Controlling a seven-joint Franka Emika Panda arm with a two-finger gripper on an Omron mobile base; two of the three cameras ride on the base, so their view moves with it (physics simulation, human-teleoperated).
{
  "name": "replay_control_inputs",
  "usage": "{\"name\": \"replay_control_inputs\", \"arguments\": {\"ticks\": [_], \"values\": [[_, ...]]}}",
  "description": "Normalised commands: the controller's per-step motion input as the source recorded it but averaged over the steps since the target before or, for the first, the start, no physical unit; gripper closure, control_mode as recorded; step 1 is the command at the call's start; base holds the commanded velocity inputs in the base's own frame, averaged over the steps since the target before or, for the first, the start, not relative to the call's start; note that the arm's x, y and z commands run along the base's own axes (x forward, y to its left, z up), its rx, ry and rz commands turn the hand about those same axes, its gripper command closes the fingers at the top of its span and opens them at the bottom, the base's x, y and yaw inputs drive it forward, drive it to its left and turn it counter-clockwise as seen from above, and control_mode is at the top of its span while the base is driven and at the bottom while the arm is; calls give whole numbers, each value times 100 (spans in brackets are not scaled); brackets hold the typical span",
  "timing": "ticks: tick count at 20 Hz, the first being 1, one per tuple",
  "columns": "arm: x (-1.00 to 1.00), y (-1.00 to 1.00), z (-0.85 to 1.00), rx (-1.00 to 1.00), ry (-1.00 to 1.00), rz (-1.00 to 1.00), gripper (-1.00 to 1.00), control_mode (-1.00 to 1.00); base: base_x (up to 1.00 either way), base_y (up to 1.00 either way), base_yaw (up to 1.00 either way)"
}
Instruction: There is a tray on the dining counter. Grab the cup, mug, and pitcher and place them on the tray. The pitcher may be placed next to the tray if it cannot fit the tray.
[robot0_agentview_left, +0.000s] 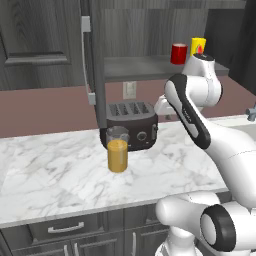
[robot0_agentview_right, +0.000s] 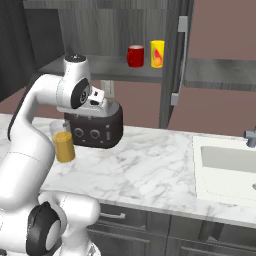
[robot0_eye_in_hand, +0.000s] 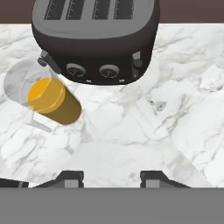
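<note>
Claw (robot0_eye_in_hand: 111, 177) open, empty, above marble table (robot0_eye_in_hand: 175, 113); pitcher (robot0_eye_in_hand: 52, 101) beside toaster (robot0_eye_in_hand: 94, 39); mug (robot0_agentview_left: 178, 53), cup (robot0_agentview_left: 198, 46) on shelf (robot0_agentview_left: 140, 67).

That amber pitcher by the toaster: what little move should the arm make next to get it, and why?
Probably swing the pincer sideways toward the pitcher and lower it. In the hand view the pitcher stands off to one side, close beside the toaster, while the open fingertips point at bare marble worktop. Nothing is held yet, so lining up comes before any closing.
</note>
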Motion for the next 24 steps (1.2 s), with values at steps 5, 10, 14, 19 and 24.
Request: {"name": "replay_control_inputs", "arguments": {"ticks": [5,10,14,19,24], "values": [[-2,-1,0,0,0,0,-100,-100,0,0,0],[0,-8,11,-2,0,0,-100,-100,0,0,0],[0,-22,21,-6,0,0,-100,-100,0,0,0],[0,-35,29,-10,0,0,-100,-100,0,0,0],[0,-36,36,-14,0,0,-100,-100,0,0,0]]}}
